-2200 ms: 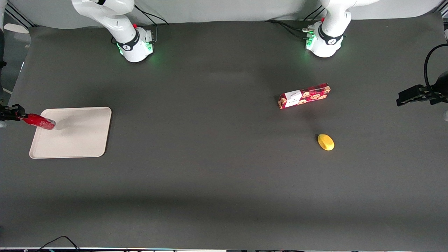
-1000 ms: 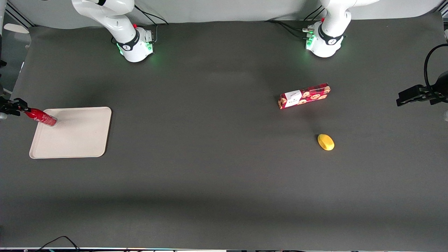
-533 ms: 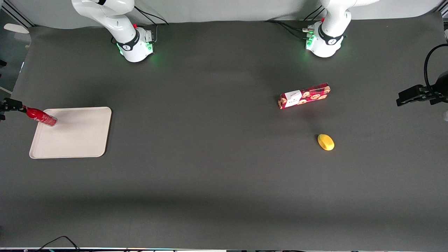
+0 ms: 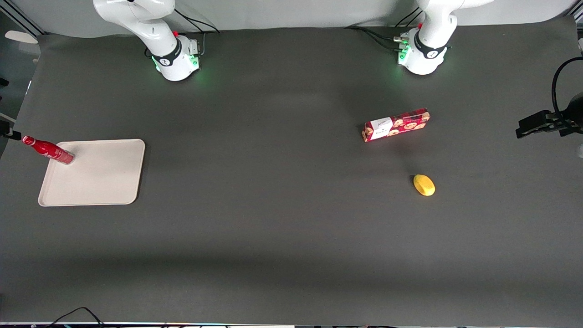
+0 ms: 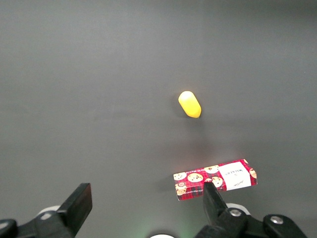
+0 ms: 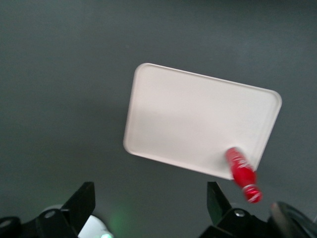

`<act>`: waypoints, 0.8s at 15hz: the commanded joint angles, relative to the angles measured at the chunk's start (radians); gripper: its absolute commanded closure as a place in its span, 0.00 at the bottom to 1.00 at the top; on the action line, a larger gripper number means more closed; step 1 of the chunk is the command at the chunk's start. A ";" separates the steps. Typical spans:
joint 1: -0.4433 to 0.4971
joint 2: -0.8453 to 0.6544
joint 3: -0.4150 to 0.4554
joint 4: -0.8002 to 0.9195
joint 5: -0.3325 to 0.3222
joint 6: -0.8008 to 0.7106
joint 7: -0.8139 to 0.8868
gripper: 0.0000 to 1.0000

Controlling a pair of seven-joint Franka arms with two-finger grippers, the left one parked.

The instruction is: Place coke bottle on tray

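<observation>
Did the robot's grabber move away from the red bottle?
Yes. The gripper let go and rose, open, above the tray; earlier it held the coke bottle by its cap. The bottle stands at the tray's corner.

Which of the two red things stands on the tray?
The coke bottle, slim with a narrow neck, stands at a corner of the tray. The cookie box lies on the table. The gripper, open, is above the tray.
</observation>
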State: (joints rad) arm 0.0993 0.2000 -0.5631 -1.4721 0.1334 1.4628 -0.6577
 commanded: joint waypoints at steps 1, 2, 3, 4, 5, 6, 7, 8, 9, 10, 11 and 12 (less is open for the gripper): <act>-0.006 -0.126 0.220 0.012 -0.076 -0.104 0.362 0.00; -0.006 -0.152 0.273 -0.003 -0.080 -0.119 0.459 0.00; -0.006 -0.168 0.319 -0.025 -0.093 -0.119 0.542 0.00; -0.013 -0.178 0.369 -0.052 -0.121 -0.108 0.603 0.00; -0.016 -0.188 0.408 -0.091 -0.130 -0.083 0.653 0.00; -0.018 -0.215 0.426 -0.152 -0.130 -0.035 0.700 0.00; -0.018 -0.256 0.451 -0.234 -0.132 0.028 0.739 0.00; -0.018 -0.305 0.475 -0.316 -0.146 0.097 0.751 0.00; -0.018 -0.350 0.482 -0.382 -0.164 0.144 0.753 0.00; -0.017 -0.378 0.485 -0.414 -0.167 0.165 0.753 0.00; -0.018 -0.392 0.485 -0.416 -0.167 0.163 0.753 0.00; -0.017 -0.392 0.483 -0.395 -0.167 0.153 0.756 0.00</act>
State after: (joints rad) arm 0.0961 -0.0792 -0.0936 -1.7860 -0.0138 1.5845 0.0707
